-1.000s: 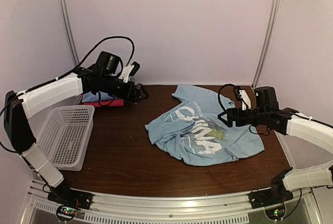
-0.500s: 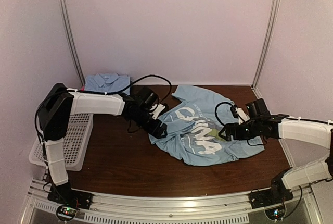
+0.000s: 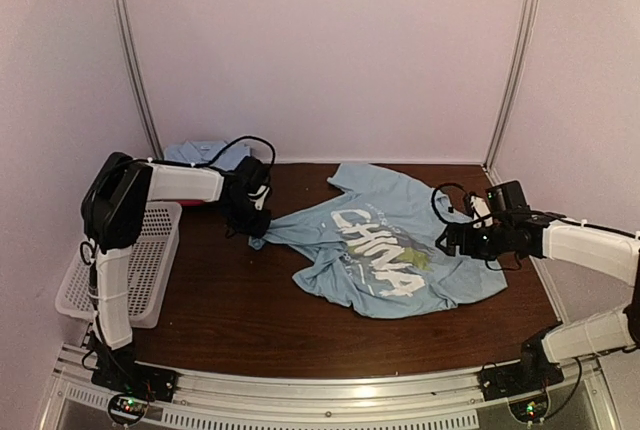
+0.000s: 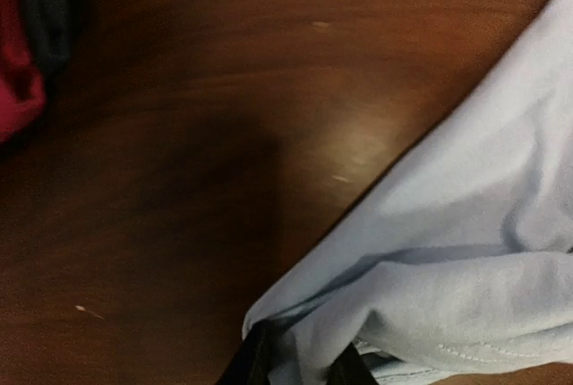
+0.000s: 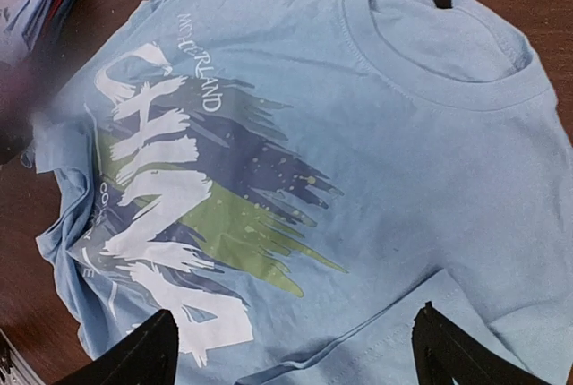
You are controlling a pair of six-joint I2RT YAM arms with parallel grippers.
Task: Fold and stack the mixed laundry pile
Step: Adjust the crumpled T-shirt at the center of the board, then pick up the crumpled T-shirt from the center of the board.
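Spreading the blue shirt [image 3: 390,260] flat on the tabletop [image 3: 230,320] looks like the step; the left jaws pinch its corner; the right jaws hang wide open just above its other side; next they should drop and grab.

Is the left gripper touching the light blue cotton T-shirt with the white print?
Touching. The left wrist view shows the left gripper closed on a fold of the light blue printed T-shirt, with the cloth pinched between its jaws.

White print on the light blue shirt [image 5: 430,179] reads "CHINA".
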